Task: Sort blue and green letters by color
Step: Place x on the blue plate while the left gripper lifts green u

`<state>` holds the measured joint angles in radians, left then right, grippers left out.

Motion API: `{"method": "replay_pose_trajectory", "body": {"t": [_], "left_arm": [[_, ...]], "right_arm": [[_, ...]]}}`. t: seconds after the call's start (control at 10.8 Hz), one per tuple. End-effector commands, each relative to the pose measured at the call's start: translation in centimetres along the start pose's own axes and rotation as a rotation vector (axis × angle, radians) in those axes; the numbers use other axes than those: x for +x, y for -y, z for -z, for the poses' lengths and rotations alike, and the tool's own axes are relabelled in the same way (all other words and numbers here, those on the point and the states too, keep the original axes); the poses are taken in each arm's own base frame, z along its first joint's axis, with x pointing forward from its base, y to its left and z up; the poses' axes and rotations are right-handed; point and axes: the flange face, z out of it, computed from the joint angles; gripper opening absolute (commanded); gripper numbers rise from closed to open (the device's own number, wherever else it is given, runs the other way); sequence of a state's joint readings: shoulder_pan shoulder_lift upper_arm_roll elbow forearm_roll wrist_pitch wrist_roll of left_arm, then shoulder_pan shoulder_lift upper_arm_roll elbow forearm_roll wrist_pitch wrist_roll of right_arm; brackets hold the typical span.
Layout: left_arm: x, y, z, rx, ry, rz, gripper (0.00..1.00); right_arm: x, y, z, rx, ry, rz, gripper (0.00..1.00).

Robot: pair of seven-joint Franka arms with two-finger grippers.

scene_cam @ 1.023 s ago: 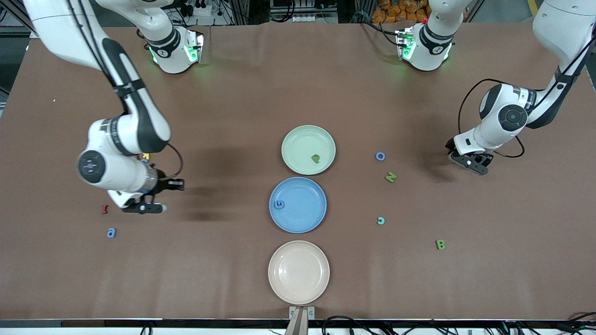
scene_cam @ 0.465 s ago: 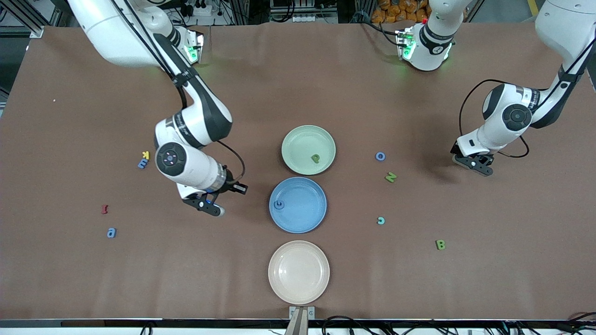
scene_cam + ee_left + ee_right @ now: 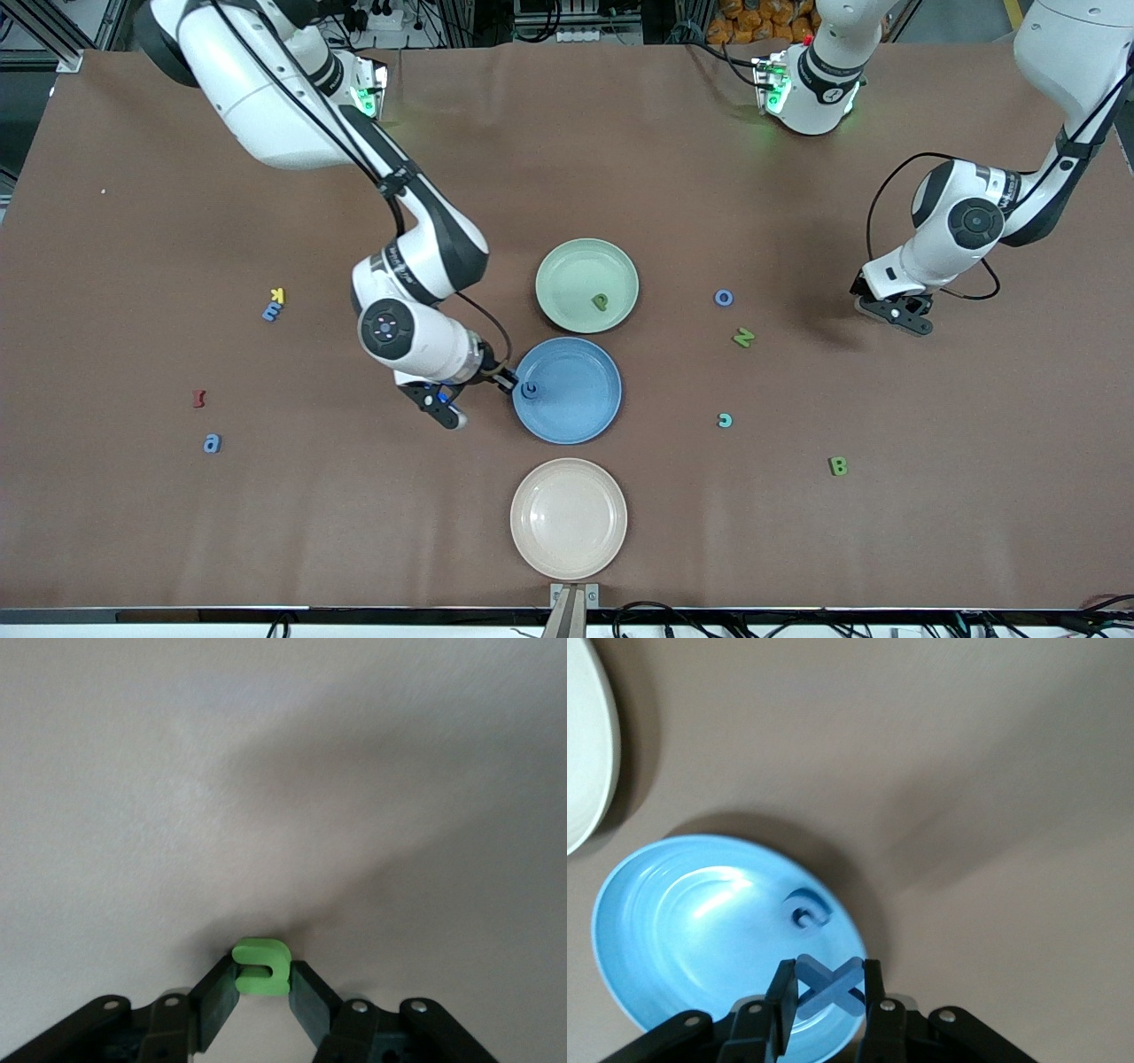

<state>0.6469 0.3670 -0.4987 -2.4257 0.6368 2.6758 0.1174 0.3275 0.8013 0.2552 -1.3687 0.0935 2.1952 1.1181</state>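
Observation:
My right gripper [image 3: 507,382] hangs over the rim of the blue plate [image 3: 576,408], shut on a blue X [image 3: 830,985]. One blue letter [image 3: 530,389] lies in that plate. A green p [image 3: 601,302] lies in the green plate [image 3: 567,257]. Low over the table at the left arm's end, my left gripper [image 3: 889,310] is shut on a green u-shaped letter [image 3: 262,967]. A blue o [image 3: 724,298], green N [image 3: 743,337], teal c [image 3: 725,420] and green B [image 3: 838,465] lie loose between it and the plates. A blue E [image 3: 272,311] and blue a [image 3: 212,443] lie toward the right arm's end.
A beige plate [image 3: 569,549] stands nearest the front camera, in line with the other two plates. A yellow K [image 3: 278,294] touches the blue E, and a dark red I [image 3: 199,398] lies near the blue a.
My right arm has carried the blue X from near the red I across to the blue plate's rim. My left gripper has closed on the green letter and barely shifted.

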Motion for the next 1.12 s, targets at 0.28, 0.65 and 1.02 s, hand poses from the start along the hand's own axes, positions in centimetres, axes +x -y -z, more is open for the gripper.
{"method": "replay_pose_trajectory", "body": {"t": [0.28, 0.65, 1.02], "left_arm": [[4.2, -2.3, 3.3, 0.016, -0.096, 0.128, 0.00], [9.4, -6.0, 7.4, -0.045, -0.198, 0.311, 0.00], [15.1, -13.4, 9.3, -0.143, -0.245, 0.444, 0.00]], "right_arm": [[-4.4, 4.4, -3.4, 0.061, -0.003, -0.141, 0.59], [-3.4, 4.1, -1.7, 0.064, -0.016, -0.143, 1.00], [0.3, -3.2, 6.2, -0.106, -0.001, 0.103, 1.00]]}}
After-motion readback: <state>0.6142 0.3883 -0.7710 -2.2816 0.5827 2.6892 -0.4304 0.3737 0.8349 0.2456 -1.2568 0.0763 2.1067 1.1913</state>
